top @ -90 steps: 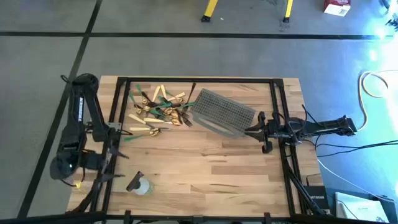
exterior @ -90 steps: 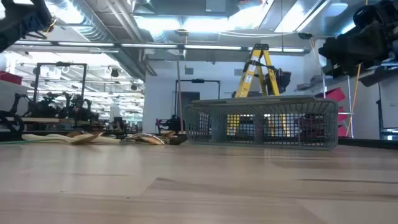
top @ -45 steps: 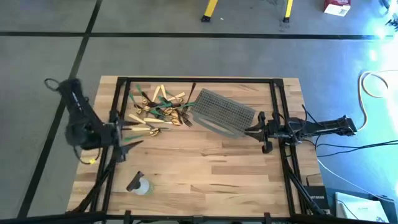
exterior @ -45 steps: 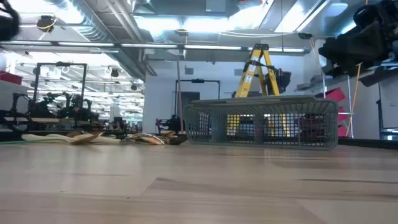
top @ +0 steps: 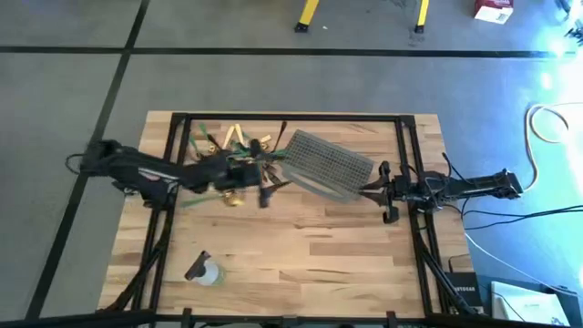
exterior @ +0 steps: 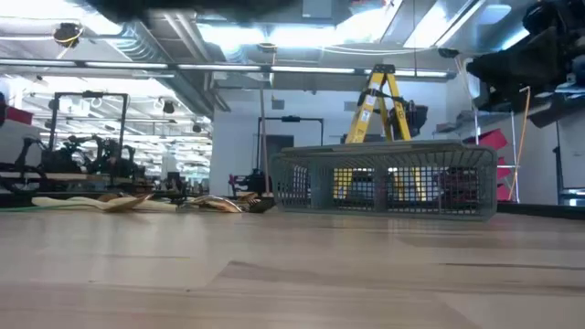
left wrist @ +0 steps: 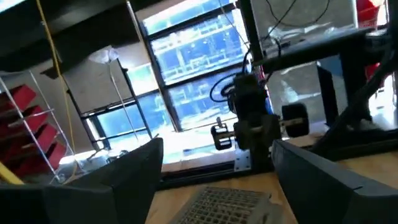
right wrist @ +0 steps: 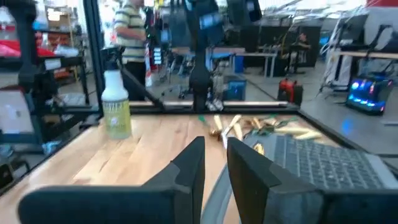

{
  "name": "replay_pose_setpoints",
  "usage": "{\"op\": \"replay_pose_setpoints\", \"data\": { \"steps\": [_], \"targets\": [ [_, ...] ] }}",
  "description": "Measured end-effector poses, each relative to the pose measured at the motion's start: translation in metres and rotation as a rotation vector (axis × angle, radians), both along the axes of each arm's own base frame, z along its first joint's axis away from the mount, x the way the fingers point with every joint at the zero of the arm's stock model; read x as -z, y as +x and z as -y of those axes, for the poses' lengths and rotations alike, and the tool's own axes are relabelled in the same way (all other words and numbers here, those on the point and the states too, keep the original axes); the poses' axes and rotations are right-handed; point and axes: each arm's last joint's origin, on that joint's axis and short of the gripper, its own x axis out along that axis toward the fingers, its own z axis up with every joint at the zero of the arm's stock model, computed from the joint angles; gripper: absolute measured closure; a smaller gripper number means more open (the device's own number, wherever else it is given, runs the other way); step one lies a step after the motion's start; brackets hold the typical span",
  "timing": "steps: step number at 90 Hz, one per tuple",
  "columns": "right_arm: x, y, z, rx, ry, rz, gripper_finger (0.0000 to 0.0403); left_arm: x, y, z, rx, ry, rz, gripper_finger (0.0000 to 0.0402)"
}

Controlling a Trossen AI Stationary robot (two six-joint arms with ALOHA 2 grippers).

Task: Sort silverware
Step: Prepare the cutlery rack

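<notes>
A: High view shows the left tool point(top: 267, 189) stretched out over the worktop point(top: 301, 255), hanging above the pile of silverware point(top: 232, 155), at its side near the basket point(top: 323, 166). I judge this is the reach step: the arm goes for the first piece, nothing is picked yet.

B: Are its fingers open?

A: In the left wrist view the two fingers point(left wrist: 124, 174) stand wide apart, with nothing between them. The basket lies just ahead of this tool, and the pile is mostly under and behind it.

B: And the right tool?

A: The right tool point(top: 369, 189) waits at the right edge of the basket. In the right wrist view its fingers point(right wrist: 186, 165) leave only a narrow gap and hold nothing.

B: What does the next move need?

A: I think the left tool must come down on one single piece. The forks lie crossed on each other, so it should choose one at the pile's edge. The spray bottle point(top: 208, 271) stands well apart and is not in the way.
</notes>
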Motion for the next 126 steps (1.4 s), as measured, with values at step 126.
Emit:
{"op": "replay_pose_setpoints", "data": {
  "steps": [126],
  "targets": [
    [-0.034, -0.009, 0.002, 0.019, -0.025, -0.036, 0.0350, 0.110, 0.125, 0.017, -0.250, 0.681, -0.846, 0.0117]
  ]
}}
